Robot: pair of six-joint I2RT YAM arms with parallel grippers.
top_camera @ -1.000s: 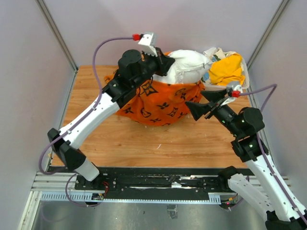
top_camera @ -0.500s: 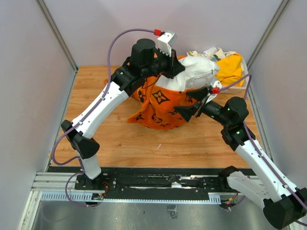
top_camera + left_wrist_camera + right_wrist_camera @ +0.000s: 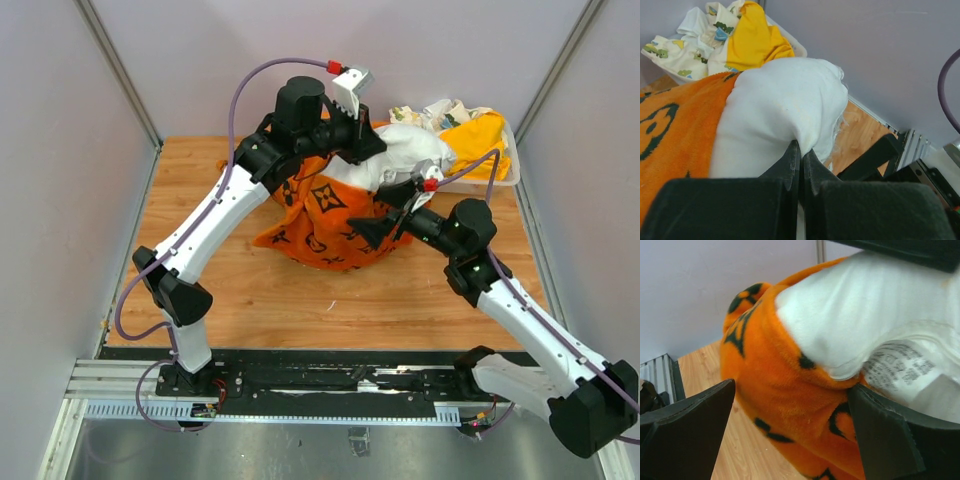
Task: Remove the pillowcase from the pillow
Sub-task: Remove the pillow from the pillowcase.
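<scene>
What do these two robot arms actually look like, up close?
Both the left arm and right arm have white shells with chunky black joints. The left pincer and right pincer are black, with two wedge-shaped fingers. A purple cable with a red plug loops to each wrist.

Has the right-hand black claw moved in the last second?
Yes. The right gripper slid left, away from the white plastic bin, to straddle the bright orange monogram pillowcase.

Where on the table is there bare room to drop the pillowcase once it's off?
Two bare patches of table: the back-left corner, between the left wall and the left arm, and the front strip between the pillowcase and the rail. Crowded at back right: pillow, left gripper, right gripper, bin of cloths.
</scene>
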